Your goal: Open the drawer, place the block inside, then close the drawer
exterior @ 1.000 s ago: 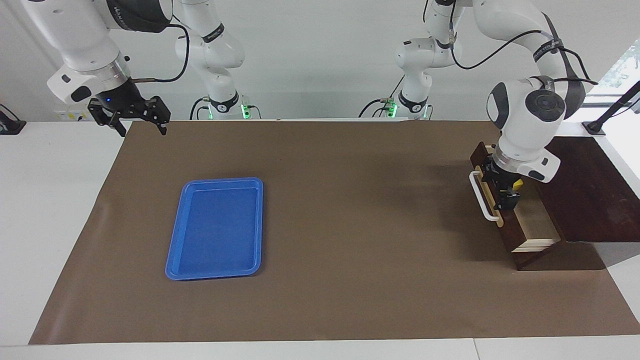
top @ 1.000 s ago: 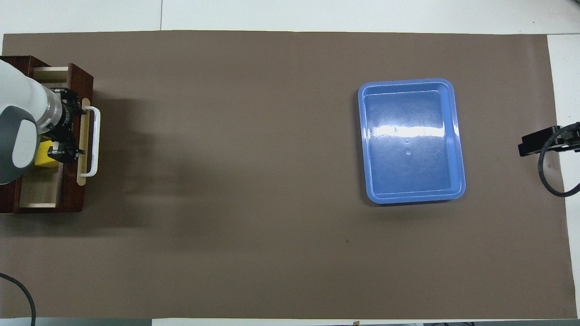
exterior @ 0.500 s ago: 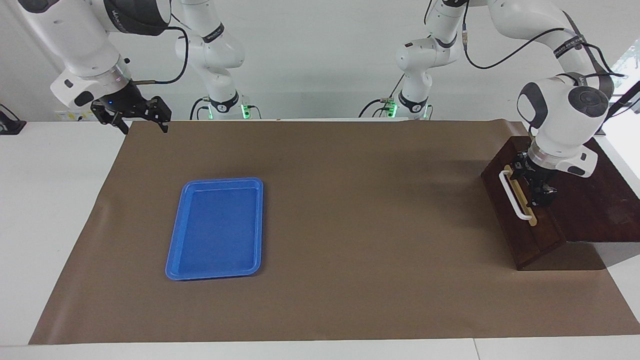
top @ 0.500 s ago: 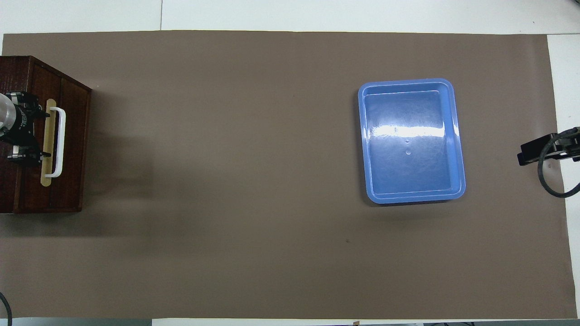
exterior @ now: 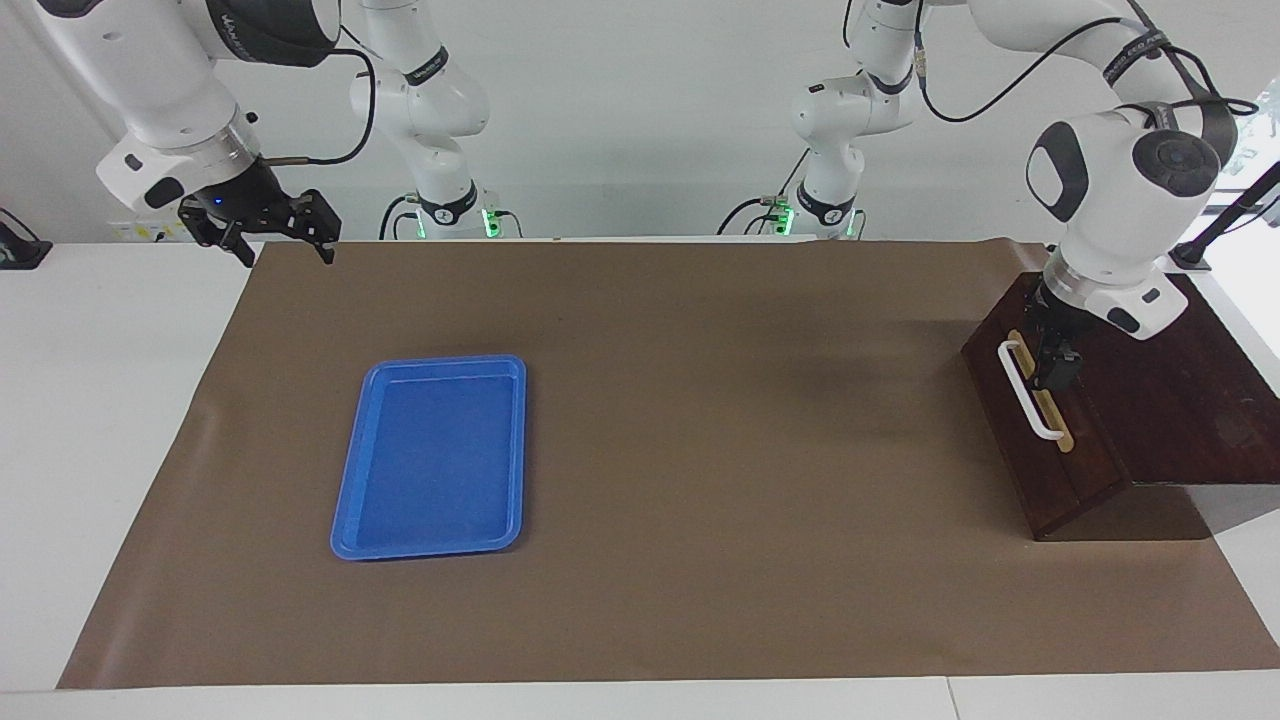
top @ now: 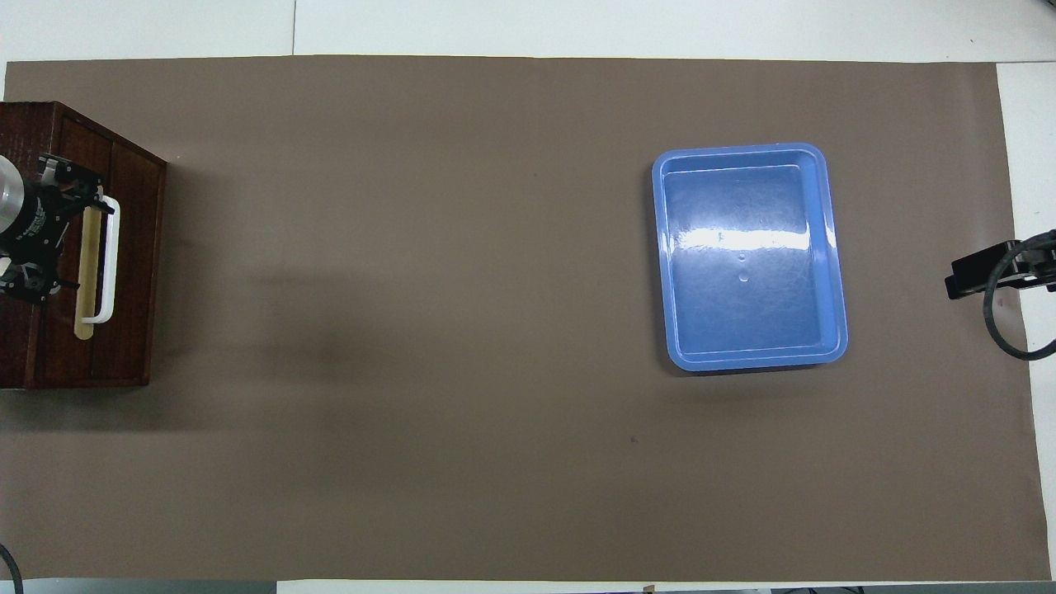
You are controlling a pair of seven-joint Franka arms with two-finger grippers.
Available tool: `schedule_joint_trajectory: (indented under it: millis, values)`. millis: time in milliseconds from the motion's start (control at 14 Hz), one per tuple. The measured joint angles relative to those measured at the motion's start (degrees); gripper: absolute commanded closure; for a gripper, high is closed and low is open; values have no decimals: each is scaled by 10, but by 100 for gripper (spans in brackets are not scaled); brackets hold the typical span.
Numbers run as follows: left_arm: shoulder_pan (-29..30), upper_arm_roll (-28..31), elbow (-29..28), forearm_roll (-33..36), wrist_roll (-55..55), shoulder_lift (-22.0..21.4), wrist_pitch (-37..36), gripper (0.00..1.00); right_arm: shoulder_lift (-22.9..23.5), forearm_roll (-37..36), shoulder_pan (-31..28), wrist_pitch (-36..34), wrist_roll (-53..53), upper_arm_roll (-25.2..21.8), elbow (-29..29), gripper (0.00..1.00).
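The dark brown wooden box (exterior: 1170,400) stands at the left arm's end of the table. Its drawer (exterior: 1010,430) is shut flush, with the white bar handle (exterior: 1030,395) on the tan strip. The drawer also shows in the overhead view (top: 132,247). My left gripper (exterior: 1055,362) hovers at the box's top front edge, just above the handle, with its fingers apart and empty. It also shows in the overhead view (top: 54,235). The yellow block is hidden. My right gripper (exterior: 283,258) is open and empty, and waits over the middle of the table edge at the right arm's end.
A flat blue plastic tray (exterior: 432,455) lies empty on the brown mat toward the right arm's end; it also shows in the overhead view (top: 749,256). The right gripper's tip (top: 969,276) shows at the mat's edge.
The drawer was open with the yellow block inside and my left gripper in it. It is now shut, the block is hidden, and my left gripper has risen slightly. The right arm barely moved.
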Motion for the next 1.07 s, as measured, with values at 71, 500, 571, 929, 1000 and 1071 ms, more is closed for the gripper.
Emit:
schedule_joint_trajectory:
  millis: [71, 500, 571, 929, 1000, 1071]
  values:
    - [0, 1, 2, -23, 72, -21, -24, 0, 0, 0, 0, 0, 0, 0, 0, 0]
    - [-20, 0, 2, -52, 393, -58, -84, 0, 0, 0, 0, 0, 0, 0, 0, 0]
    - [-24, -1, 3, -53, 436, -55, -85, 0, 0, 0, 0, 1, 0, 0, 0, 0]
    - [-32, -9, 59, -53, 566, -26, -145, 0, 0, 0, 0, 2, 0, 1, 0, 0]
    - [-33, -10, 63, -53, 581, -23, -149, 0, 0, 0, 0, 2, 0, 1, 0, 0]
    - [-35, -10, 65, -53, 591, -21, -150, 0, 0, 0, 1, 2, 0, 1, 0, 0]
